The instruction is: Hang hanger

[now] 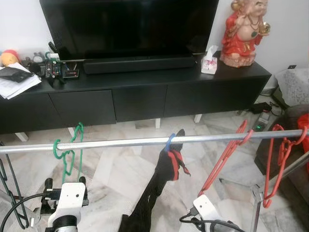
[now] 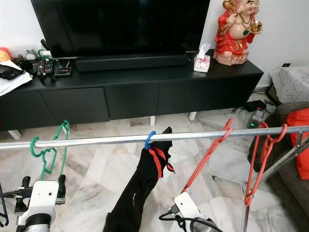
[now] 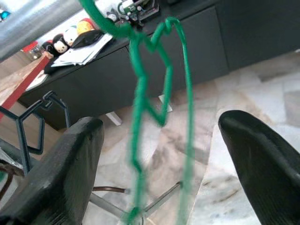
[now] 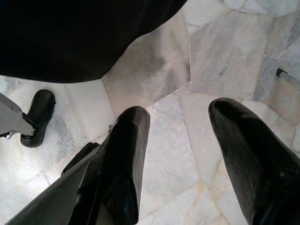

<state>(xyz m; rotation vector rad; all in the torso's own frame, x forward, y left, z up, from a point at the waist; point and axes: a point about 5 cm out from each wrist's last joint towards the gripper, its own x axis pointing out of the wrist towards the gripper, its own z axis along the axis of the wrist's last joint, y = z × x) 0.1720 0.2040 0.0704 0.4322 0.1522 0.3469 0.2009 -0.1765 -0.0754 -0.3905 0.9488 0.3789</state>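
green hanger (image 1: pixel 69 150) on rail (image 1: pixel 120 143) | left gripper (image 3: pixel 159 154) wide open around it (untouched) | right gripper (image 4: pixel 187 154) open, empty

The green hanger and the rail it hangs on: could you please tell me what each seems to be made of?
The green hanger looks like thin wire with a glossy green coating, probably plastic over metal: its strands are slim and kinked. The rail looks like bare metal tube, silver-grey with a dull sheen along its length.

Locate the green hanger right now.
The green hanger hangs hooked on the rail near its left end, just above the open left gripper, left of the black garment.
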